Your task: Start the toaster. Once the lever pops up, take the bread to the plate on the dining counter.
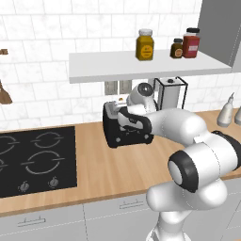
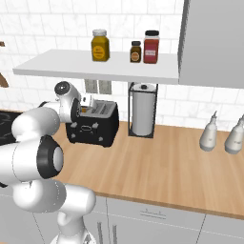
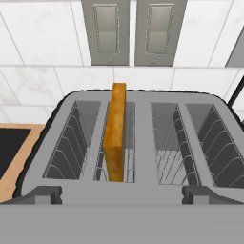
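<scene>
The black toaster (image 1: 117,136) (image 2: 93,126) (image 3: 138,143) stands on the wooden wall counter against the tiles. A golden-brown slice of bread (image 3: 115,138) (image 2: 85,109) stands upright in its second slot from the left, poking above the top. The light lever (image 2: 85,127) sits on the toaster's front. My gripper (image 3: 123,196) hovers just above the toaster's front edge, open, one dark fingertip (image 3: 46,195) at each side and nothing held. The arm's hand (image 1: 134,118) covers part of the toaster. The plate and the dining counter are out of view.
A black hob (image 1: 33,160) lies left of the toaster. A paper towel holder (image 2: 143,114) stands right of it, two pale bottles (image 2: 209,133) farther right. A shelf (image 2: 100,69) with jars hangs above, and wall sockets (image 3: 131,31) sit behind.
</scene>
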